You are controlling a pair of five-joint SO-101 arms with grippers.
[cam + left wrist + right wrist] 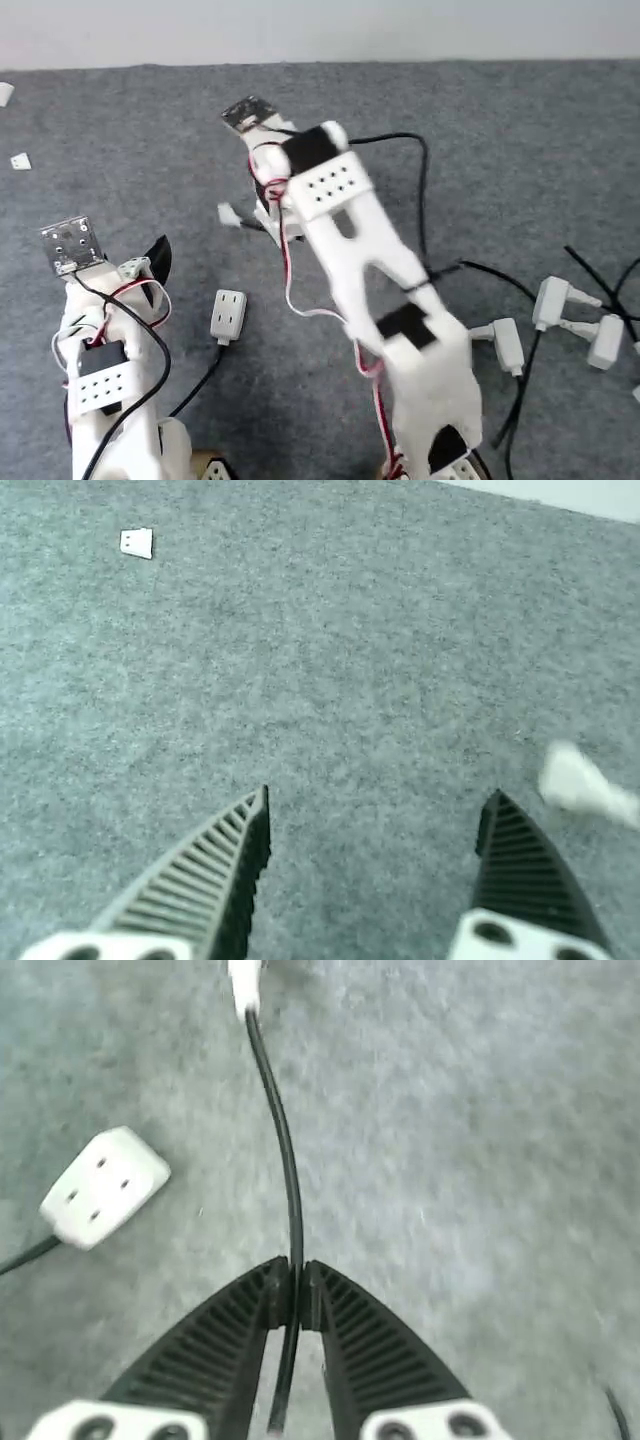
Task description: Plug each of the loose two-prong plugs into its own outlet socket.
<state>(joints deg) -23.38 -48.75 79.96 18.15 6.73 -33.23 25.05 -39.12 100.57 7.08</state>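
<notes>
Closest in, left of the outlet socket (228,315), the left gripper (378,798) hangs over the grey mat (300,660) with its jaws spread wide and nothing between them. The socket itself lies flat with its holes up and unfilled, and its dark lead (200,385) trails toward the arms' bases. Just beyond the socket, the right gripper (296,1272) is pinched tight on a black cord (285,1150), some way back from the cord's white two-prong plug (229,214), which sits past the socket and apart from it. Well to the socket's right, a cluster of white connectors (552,300) lies among more black leads (525,380); whether any of them are mated cannot be told. By the look of it the task is at an early stage: the held plug is not yet seated in the socket, and others probably remain.
</notes>
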